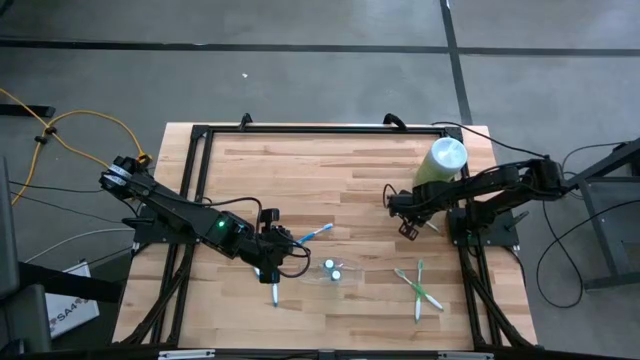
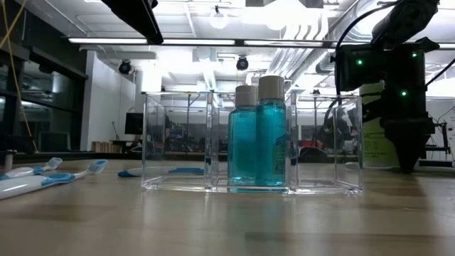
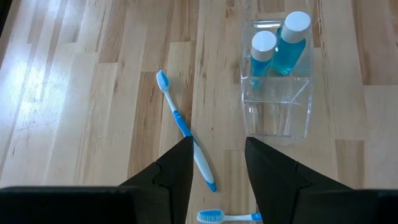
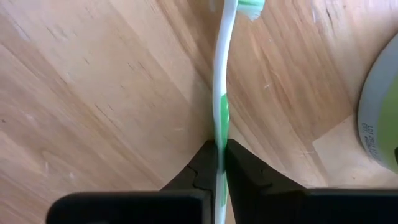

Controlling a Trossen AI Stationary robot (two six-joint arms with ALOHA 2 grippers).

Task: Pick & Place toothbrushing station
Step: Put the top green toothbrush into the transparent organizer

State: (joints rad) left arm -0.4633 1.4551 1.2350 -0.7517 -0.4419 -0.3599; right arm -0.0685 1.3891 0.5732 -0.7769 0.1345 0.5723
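The clear tray [image 1: 333, 272] stands on the table's near middle and holds two teal bottles [image 3: 278, 46]; it also shows in the low view [image 2: 178, 142]. My left gripper [image 3: 217, 174] is open above a blue toothbrush [image 3: 183, 127], its fingers either side of the handle end and touching nothing. A second blue toothbrush [image 1: 275, 293] lies nearer the front edge. My right gripper [image 4: 221, 152], by the pale-green cylinder [image 1: 441, 160], is shut on a green-and-white toothbrush [image 4: 222, 74]. Two more green toothbrushes [image 1: 418, 287] lie crossed at the near right. My right gripper pinches the green-and-white toothbrush's handle [image 4: 220, 127] between its two fingers. The fingers point down, with their tips close to the table in the low view [image 2: 407, 165]. The brush runs on past the fingertips to its bristle head [image 4: 249, 6]. Whether it rests on the wood I cannot tell.
The tall pale-green cylinder with a white top stands right beside my right gripper, toward the far right. A black frame [image 1: 300, 130] borders the tabletop. Bare wood [image 1: 310, 175] lies across the far middle of the table.
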